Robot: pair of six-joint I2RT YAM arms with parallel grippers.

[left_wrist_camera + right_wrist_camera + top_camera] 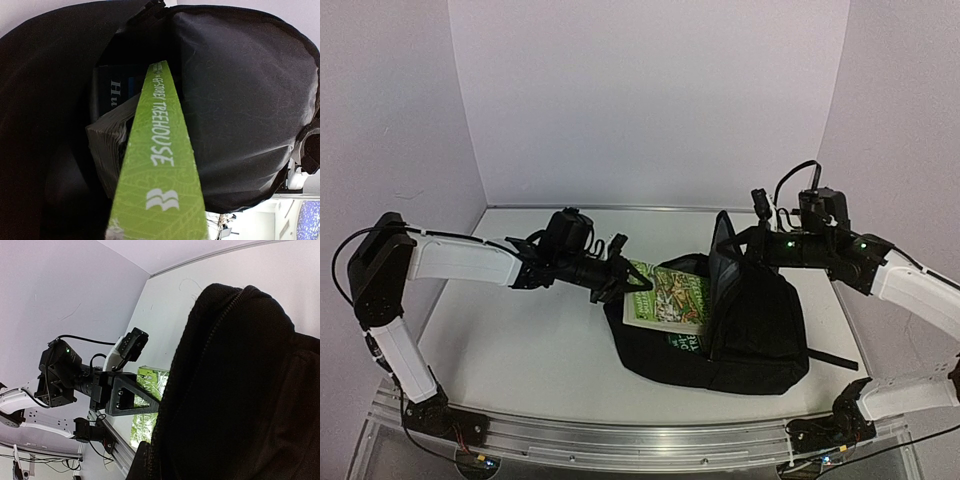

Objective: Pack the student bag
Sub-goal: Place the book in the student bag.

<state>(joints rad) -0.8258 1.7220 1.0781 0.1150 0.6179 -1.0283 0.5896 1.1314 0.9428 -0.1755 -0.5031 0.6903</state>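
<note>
The student bag (760,330) lies on the table's right half, black and soft, with its opening toward the left. My right gripper (730,238) is shut on the bag's raised flap (240,390) and holds the mouth open. My left gripper (618,276) is shut on a green book (670,295), which lies flat and pokes partly into the opening. In the left wrist view the book's green spine (160,165) points into the bag (245,100). My own fingers are hidden there. A dark blue book (112,92) sits inside.
The white table (520,350) is walled by pale panels at the back and sides. A black strap (832,358) trails from the bag toward the right arm's base. A metal rail (620,440) runs along the near edge.
</note>
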